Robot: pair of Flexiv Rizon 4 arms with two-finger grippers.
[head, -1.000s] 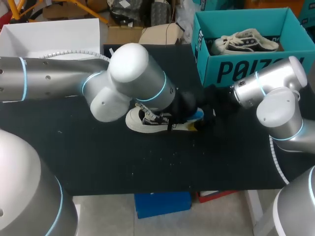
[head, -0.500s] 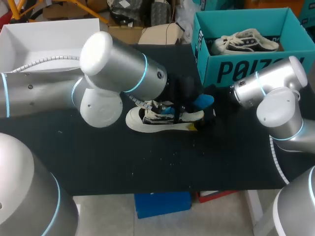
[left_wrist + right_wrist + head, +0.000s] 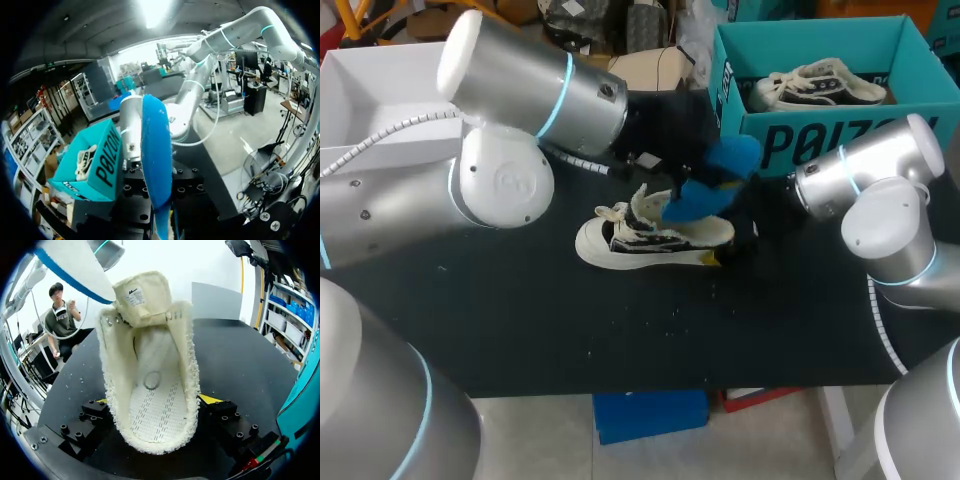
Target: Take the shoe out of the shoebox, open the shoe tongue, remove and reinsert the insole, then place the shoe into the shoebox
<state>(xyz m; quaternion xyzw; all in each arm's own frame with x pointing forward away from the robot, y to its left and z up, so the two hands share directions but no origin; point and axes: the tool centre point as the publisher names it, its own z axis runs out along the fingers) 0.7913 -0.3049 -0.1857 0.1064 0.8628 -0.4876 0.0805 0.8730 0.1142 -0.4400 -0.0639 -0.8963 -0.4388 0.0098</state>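
A white low-top shoe [image 3: 655, 235] lies on its sole on the black table [image 3: 620, 330], tongue pulled up. My right gripper [image 3: 157, 405] is shut on its heel; a yellow fingertip [image 3: 210, 399] presses each side, and the bare inner sole [image 3: 155, 405] shows. My left gripper [image 3: 161, 220] is shut on the blue insole [image 3: 715, 180], which hangs just above the shoe's opening. In the left wrist view the insole [image 3: 156, 160] stands on edge out ahead of the fingers. The teal shoebox [image 3: 820, 140] stands at the back right.
A second shoe [image 3: 820, 85] lies inside the teal shoebox. A white open box [image 3: 380, 80] sits at the back left, behind my left arm. The front half of the table is bare black cloth.
My left arm has risen and drawn back, pulling the blue insole up out of the shoe. The right gripper and the shoe have stayed where they were.
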